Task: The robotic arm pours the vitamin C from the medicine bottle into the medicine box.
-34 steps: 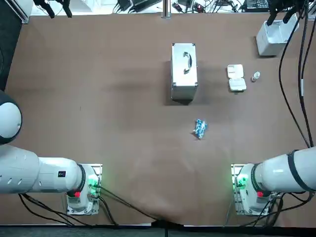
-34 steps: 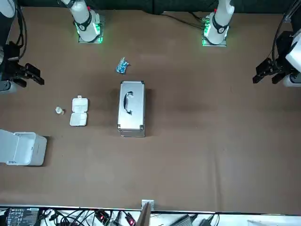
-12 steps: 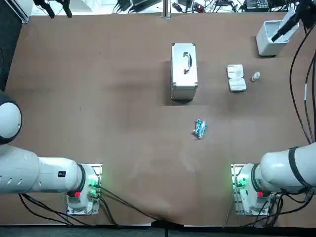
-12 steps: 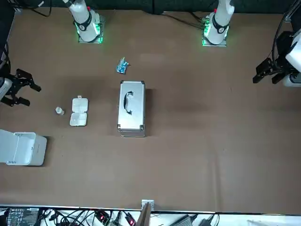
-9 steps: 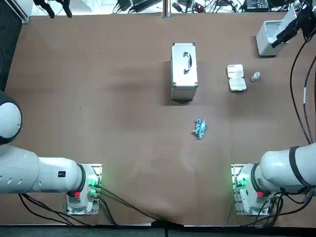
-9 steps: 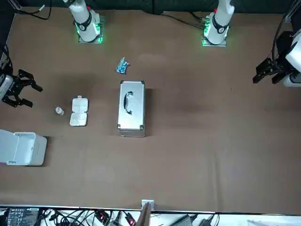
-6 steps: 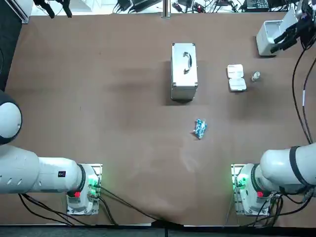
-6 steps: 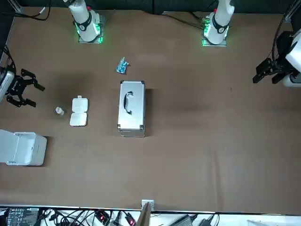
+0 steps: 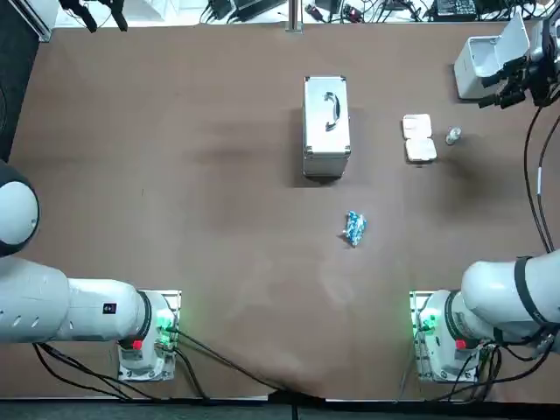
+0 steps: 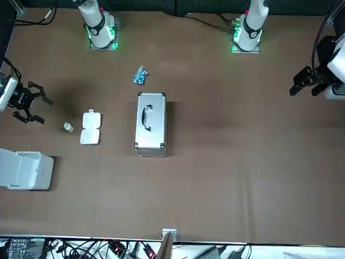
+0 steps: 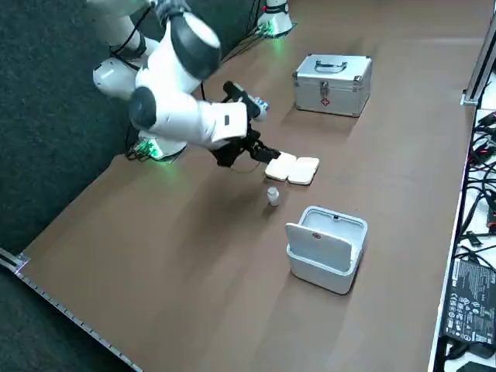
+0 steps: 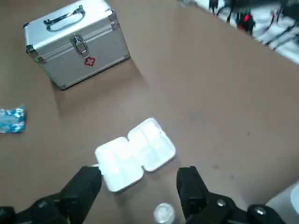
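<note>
The brown surface (image 9: 175, 166) carries everything. Taken from the overhead view, with 12 o'clock pointing away from the robot's bases, the right arm (image 11: 182, 108) reaches out over the far right part of the surface. The right gripper (image 10: 46, 111) hangs in the air clear of every object, and from overhead it shows at about 2 o'clock from the bottle. Its fingers (image 12: 86, 186) are spread wide apart and grip nothing. In the wrist camera, the medicine box and the bottle both show in the gap between them.

A silver metal case (image 9: 326, 127) with a handle on its lid stands closed near the middle of the surface, toward 12 o'clock. A white bin (image 9: 479, 66) with its lid tipped up sits in the far right corner, at about 1 o'clock from the bottle and apart from it.

The white medicine box (image 9: 419, 138) lies at 3 o'clock from the case, well clear of it. It is opened flat, with its two halves side by side and the compartments facing up. A small blue packet (image 9: 353, 227) lies at about 5 o'clock from the case, nearer the robot.

The medicine bottle (image 9: 453, 136) stands upright on the surface just beside the medicine box, at its 3 o'clock, not touching it.
</note>
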Tool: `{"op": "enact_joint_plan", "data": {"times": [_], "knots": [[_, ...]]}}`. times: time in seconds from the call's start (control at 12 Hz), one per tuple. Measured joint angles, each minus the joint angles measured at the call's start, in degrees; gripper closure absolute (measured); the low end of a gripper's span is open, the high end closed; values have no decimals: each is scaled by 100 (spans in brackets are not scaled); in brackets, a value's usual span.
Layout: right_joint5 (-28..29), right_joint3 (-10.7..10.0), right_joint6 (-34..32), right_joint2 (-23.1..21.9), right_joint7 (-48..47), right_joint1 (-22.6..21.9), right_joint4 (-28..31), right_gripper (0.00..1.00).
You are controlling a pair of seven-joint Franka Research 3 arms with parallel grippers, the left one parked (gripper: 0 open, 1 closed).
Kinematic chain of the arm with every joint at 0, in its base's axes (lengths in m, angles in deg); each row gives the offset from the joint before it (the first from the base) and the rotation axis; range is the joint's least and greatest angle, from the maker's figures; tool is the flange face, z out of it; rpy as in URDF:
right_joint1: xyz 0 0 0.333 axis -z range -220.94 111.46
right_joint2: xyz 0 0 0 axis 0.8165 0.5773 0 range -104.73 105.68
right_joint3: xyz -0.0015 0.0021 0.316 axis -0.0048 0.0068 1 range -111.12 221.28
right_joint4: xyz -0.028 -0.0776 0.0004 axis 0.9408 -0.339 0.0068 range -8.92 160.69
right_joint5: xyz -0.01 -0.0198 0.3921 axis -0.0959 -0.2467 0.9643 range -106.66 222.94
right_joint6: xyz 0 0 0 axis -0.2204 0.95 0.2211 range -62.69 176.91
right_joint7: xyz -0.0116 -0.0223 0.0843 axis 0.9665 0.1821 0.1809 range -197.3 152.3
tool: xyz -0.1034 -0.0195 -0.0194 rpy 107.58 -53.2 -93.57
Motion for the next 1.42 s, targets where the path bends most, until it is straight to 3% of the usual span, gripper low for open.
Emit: {"op": "enact_joint_plan", "data": {"times": [0.25, 0.75, 1.42], "knots": [[599, -27, -256, 521, 1007, 263, 24, 0], [1237, -33, -664, 1410, 2227, 613, -5, 0], [2434, -41, -1512, 2258, 3205, 1000, -284, 0]]}}
